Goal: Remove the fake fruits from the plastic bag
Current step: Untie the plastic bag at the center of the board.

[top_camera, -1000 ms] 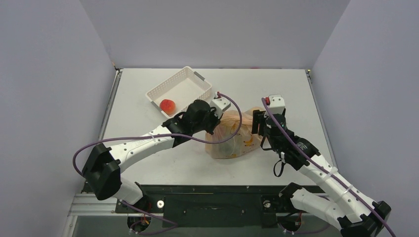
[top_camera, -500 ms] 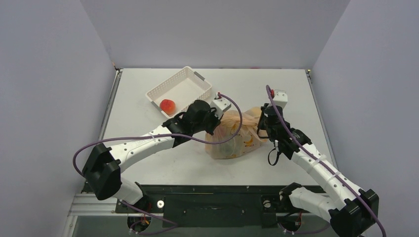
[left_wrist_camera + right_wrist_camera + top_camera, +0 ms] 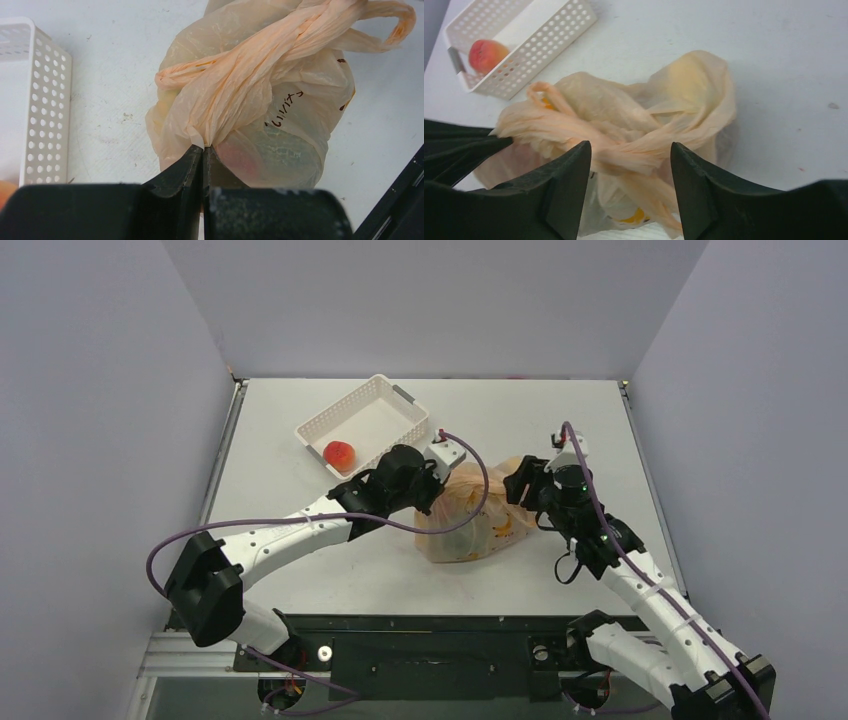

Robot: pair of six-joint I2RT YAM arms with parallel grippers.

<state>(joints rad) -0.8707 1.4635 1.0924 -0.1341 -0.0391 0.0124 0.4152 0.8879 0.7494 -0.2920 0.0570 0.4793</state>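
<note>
Your left gripper (image 3: 203, 150) pinches the flimsy, slippery plastic bag (image 3: 470, 520); close your parted right gripper (image 3: 629, 150) around its twisted, bunched middle.

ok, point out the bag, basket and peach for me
bag (image 3: 260, 85), left wrist view, bunched upper folds.
basket (image 3: 372, 422), top view, bare floor.
peach (image 3: 486, 54), right wrist view, its middle.

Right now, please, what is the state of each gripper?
Left gripper: closed, pinching the plastic bag.
Right gripper: open, its jaws on either side of a twisted fold of the bag, not gripping it.
</note>
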